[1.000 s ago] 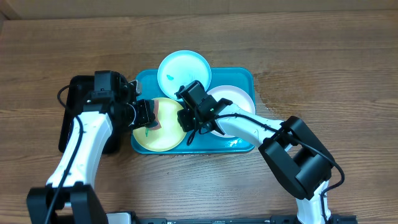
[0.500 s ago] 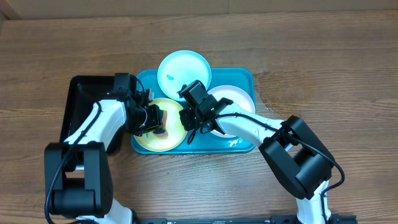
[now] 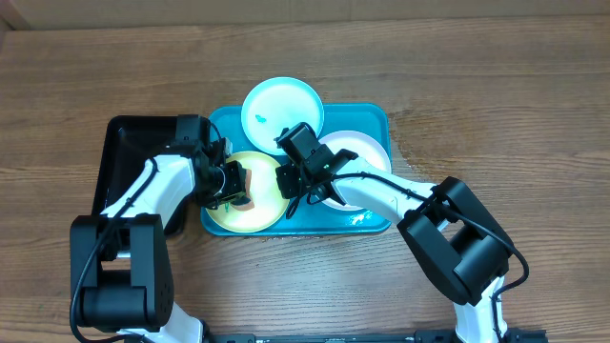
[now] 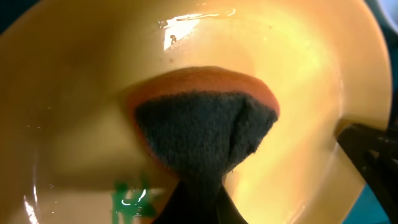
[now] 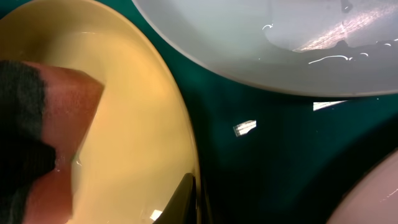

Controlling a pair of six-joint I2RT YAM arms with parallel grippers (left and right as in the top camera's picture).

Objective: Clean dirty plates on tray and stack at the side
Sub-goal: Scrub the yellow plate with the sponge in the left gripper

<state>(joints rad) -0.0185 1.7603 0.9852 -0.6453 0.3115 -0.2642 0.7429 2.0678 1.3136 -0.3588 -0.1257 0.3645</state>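
Nearest, in the near-left part of the turquoise tray (image 3: 376,119): yellow-green plate (image 3: 259,217), flat on the tray floor, glossy and wet-looking. Carries a small green smear (image 4: 130,196) close to its rim. Pressed onto it, a sponge (image 4: 205,127) with its dark scouring face up and orange foam beneath. Left gripper (image 3: 232,181) over the plate's left half, jaws clamped on the sponge. Right gripper (image 3: 286,183) at the plate's right edge, both fingers pinching the rim. Jaws shut.

Further right in the tray: white plate (image 3: 367,148), flat, partly under the right arm. Farthest: pale blue plate (image 3: 281,110), speckled with a few green marks, overlapping the tray's far rim and reaching out over the wooden table (image 3: 524,86). Just left of the tray, a narrow black tray (image 3: 122,157), partly covered by the left arm.

Against a second ago: left arm swung in toward the tray, uncovering more of the black tray, with the sponge a little further onto the yellow-green plate. Against half a second ago, hardly any shift. Right gripper, tray and all three plates in the same places as before.
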